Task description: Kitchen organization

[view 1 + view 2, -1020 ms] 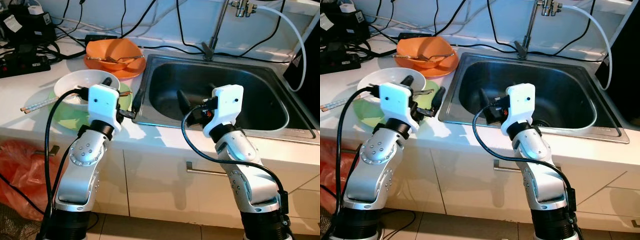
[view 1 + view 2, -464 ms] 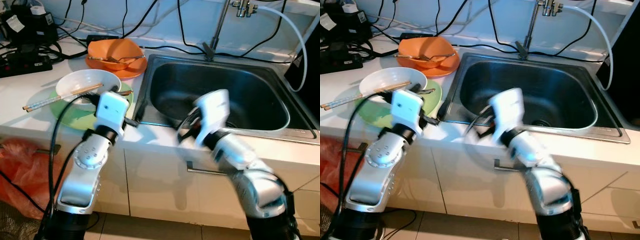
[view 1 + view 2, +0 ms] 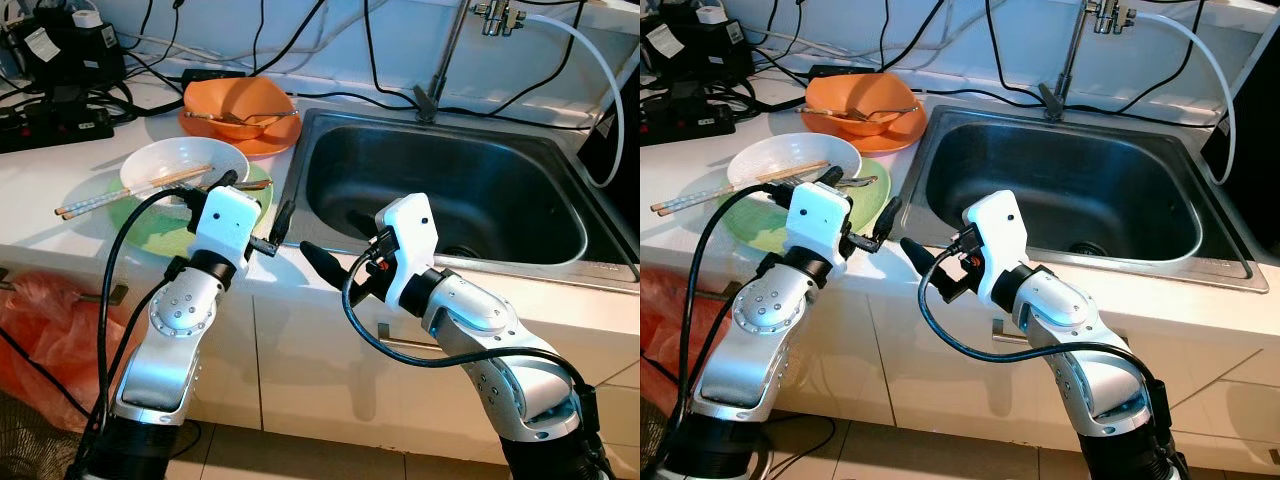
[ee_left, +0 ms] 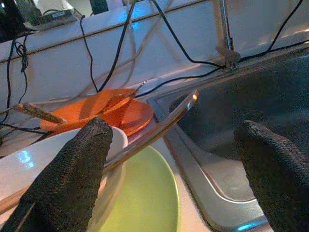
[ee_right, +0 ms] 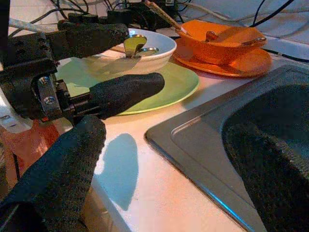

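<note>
Currently the left gripper (image 3: 250,205) hovers over the counter (image 3: 60,180) edge, fingers spread, one finger at the white bowl (image 3: 180,160) rim, the other near the sink (image 3: 450,190) edge. It holds nothing. The right gripper (image 3: 940,262) sits low in front of the counter, just beside the left one, fingers spread and empty, pointing toward the dishes. The white bowl rests on a green plate (image 3: 150,225), with chopsticks (image 3: 130,190) lying across its rim and a metal spoon (image 5: 135,46) inside. Behind it an orange bowl (image 3: 240,100) sits on an orange plate (image 3: 270,135), utensils in it. Black cables (image 3: 330,60) trail along the back wall. An orange bag (image 3: 40,310) hangs below the counter.
</note>
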{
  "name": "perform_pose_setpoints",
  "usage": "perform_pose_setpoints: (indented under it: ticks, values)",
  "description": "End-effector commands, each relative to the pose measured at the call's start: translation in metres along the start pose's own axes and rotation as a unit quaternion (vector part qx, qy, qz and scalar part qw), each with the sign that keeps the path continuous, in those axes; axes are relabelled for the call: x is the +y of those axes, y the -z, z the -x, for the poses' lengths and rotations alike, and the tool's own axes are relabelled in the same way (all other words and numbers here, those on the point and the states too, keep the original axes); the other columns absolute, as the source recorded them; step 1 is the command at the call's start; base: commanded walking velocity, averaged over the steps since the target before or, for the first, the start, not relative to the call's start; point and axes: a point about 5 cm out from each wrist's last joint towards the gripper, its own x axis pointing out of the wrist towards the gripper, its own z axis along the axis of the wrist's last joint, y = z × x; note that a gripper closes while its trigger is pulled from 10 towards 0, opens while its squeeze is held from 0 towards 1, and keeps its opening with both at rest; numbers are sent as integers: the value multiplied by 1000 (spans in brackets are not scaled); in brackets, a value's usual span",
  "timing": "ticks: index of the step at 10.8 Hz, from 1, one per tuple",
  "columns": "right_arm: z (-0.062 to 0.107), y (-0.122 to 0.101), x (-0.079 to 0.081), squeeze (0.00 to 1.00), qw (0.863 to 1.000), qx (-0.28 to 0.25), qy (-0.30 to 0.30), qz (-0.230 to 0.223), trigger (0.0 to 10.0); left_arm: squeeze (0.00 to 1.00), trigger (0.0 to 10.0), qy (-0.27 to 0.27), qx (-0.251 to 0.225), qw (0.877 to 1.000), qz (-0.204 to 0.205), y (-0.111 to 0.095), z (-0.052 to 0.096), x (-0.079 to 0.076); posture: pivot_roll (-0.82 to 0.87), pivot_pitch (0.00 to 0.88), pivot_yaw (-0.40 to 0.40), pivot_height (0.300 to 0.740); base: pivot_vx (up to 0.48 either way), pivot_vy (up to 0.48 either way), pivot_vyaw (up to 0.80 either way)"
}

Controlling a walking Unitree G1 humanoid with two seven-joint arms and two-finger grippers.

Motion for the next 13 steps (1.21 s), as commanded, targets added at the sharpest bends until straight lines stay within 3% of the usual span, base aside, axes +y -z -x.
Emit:
perform_pose_setpoints:
  ticks: [1,8,9,10,13]
  values:
    - [2,-4,-1,0,1000,-4,4,10,10000,1000,10000,6,-8,1000,-2,-2,-2,-1,67,28,-56,740,0,0,0]
    - [2,-7,-6,0,999,-19,33,14,10000,1000,10000,4,-18,1000,-25,2,-2,-1,62,25,-58,740,0,0,0]
    - [2,-7,-6,0,999,-19,34,15,10000,0,9412,9,-18,1000,-20,2,-3,-1,62,25,-59,740,0,0,0]
    - [2,-7,-6,0,999,-18,33,16,10000,0,0,15,-27,999,-13,1,-2,-2,62,25,-60,740,0,0,0]
    - [2,-6,-6,0,999,-18,33,17,10000,0,0,10,-35,999,-13,-1,-1,-2,61,25,-59,740,0,0,0]
